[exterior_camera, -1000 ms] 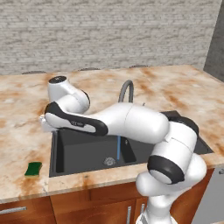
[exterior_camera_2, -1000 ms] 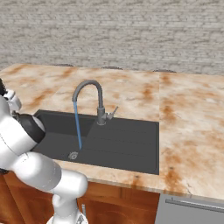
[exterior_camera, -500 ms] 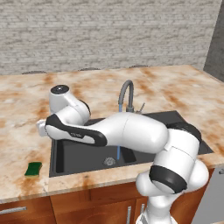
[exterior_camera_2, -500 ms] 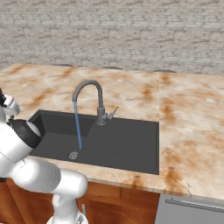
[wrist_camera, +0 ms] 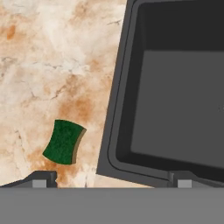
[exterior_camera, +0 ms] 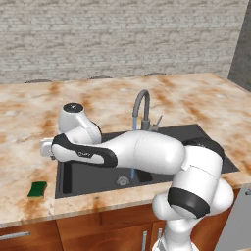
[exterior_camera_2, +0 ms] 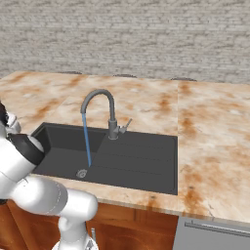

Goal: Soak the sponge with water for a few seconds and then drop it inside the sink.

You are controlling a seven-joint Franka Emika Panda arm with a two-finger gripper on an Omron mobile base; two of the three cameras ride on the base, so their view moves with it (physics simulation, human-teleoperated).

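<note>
**Desk editor:** What has moved since the earlier frame?

**Photographer:** The arm (exterior_camera: 142, 152). A second ago its wrist sat slightly higher and further back; now it has edged down and nearer, at the left side of the sink (exterior_camera: 201, 135), with the hand hanging over the rim there. The sponge, faucet and stream lie as they did.

**Desk editor:** And the jaws?

**Photographer:** Released, spread wide, grasping nothing. In the hand view the gripper (wrist_camera: 112, 179) shows one fingertip (wrist_camera: 43, 178) over the marble and the other over the dark basin edge.

**Desk editor:** Where is the sponge?

**Photographer:** On the desk (exterior_camera: 29, 122), just beside the sink's outer left rim, untouched. In the left base view the sponge (exterior_camera: 37, 188) lies at about eight o'clock from the drain (exterior_camera: 122, 181). In the hand view it sits at about one o'clock from the left fingertip, green face up, yellow side toward the sink.

**Desk editor:** Water running?

**Photographer:** Yes. The water (exterior_camera_2: 87, 141) falls thin and straight from the curved faucet (exterior_camera_2: 108, 110) to the drain.
</note>
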